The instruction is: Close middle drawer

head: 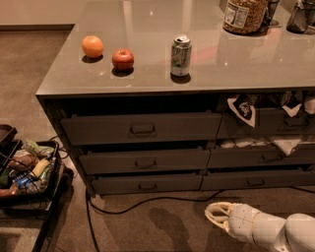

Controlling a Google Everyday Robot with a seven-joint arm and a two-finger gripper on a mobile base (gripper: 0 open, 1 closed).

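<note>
The middle drawer [145, 161] is the dark grey front with a small bar handle, second in the left stack under the grey counter [197, 74]. It stands slightly out from the cabinet, with a dark gap above it. My gripper [215, 212] is low at the bottom right, just above the carpet, below and right of that drawer and apart from it. The white arm [275, 230] runs off the lower right corner.
The top drawer [141, 128] and bottom drawer [146, 184] flank it; right-hand drawers [261, 156] hold cloths and bags. An orange [92, 46], an apple [123, 59], a can [181, 54] and a jar [244, 15] sit on top. A black cable [147, 201] crosses the carpet. A bin of items [27, 172] stands left.
</note>
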